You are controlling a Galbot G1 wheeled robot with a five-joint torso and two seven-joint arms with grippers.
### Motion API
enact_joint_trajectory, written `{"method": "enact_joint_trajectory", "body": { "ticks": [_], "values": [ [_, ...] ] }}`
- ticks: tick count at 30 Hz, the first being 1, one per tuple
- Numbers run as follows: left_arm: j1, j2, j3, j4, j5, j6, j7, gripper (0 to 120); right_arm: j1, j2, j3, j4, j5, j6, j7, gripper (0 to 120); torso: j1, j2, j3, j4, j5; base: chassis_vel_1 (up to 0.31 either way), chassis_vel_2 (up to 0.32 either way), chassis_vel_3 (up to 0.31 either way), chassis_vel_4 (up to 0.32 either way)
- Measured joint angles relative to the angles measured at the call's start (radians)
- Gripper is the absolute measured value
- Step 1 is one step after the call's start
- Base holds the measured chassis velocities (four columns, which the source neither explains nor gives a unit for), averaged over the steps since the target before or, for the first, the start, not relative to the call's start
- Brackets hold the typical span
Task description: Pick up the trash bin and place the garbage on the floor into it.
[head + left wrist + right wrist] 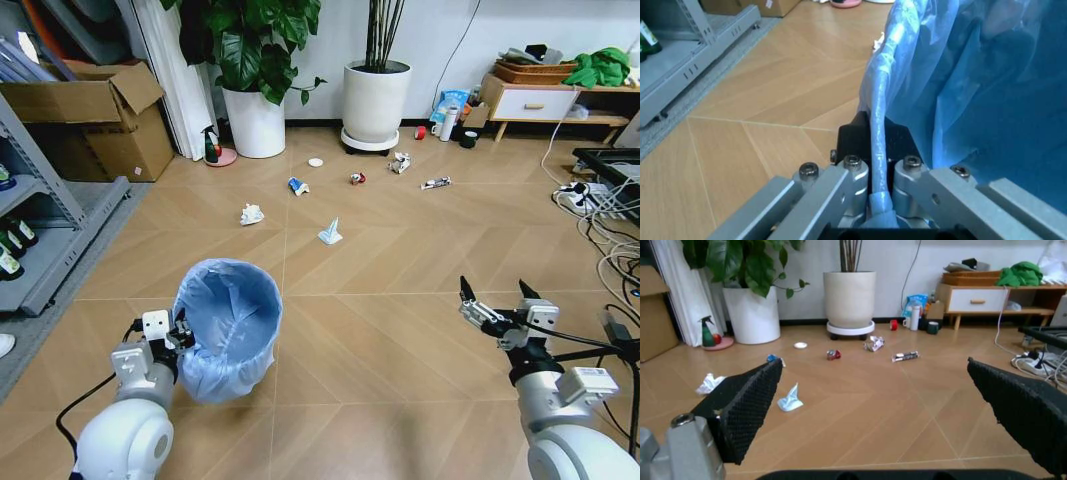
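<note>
Looking out from your head camera, you have the trash bin (228,325) low on the left, with its mouth facing up, its light-blue bag crinkled over the rim. Your left gripper (178,343) has its jaws clamped on that rim; the left wrist view shows the bag-wrapped edge (879,145) running straight down between the two fingers (852,180). Your right gripper (494,293) hangs over bare floor (400,260) on the right, jaws wide apart and holding nothing.

Nothing stands between the bin and the garbage. Nearest are a crumpled paper wad (251,213) and a pale folded scrap (330,233); farther back lie a crushed blue-white can (297,186), a white disc (316,162), a red can (357,179), a crumpled wrapper (400,162) and a flattened printed wrapper (435,183).

Behind them stand two white plant pots (375,102), with a green spray bottle (211,145) beside the left one. Cables (600,215) sprawl on the right and a grey shelf unit (40,240) flanks the left.

The right wrist view shows the same litter spread between its fingers (747,407).
</note>
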Motion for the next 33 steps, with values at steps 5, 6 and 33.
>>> {"method": "enact_joint_trajectory", "body": {
  "ticks": [5, 6, 33],
  "values": [
    [0.005, 0.002, 0.001, -0.012, 0.001, -0.021, 0.01, 0, -0.012, 0.01, -0.004, 0.013, -0.013, -0.003, -0.003, 100, 0.0, 0.0, 0.0, -0.0001, 0.0, 0.0, 0.0, 0.0, 0.0],
    [0.008, 0.001, 0.001, -0.016, 0.003, -0.027, 0.012, 0, -0.012, 0.01, -0.003, 0.015, -0.015, -0.005, -0.003, 100, 0.0, 0.0, 0.0, -0.0001, 0.0001, 0.0, 0.0, 0.0, 0.0],
    [0.004, 0.049, 0.002, 0.038, -0.006, -0.027, 0.042, 0, -0.015, 0.015, -0.005, 0.002, -0.079, 0.015, -0.048, 100, 0.0, 0.0, 0.0, 0.0, 0.0002, -0.063, 0.06, 0.061, -0.058]
  ]
}}
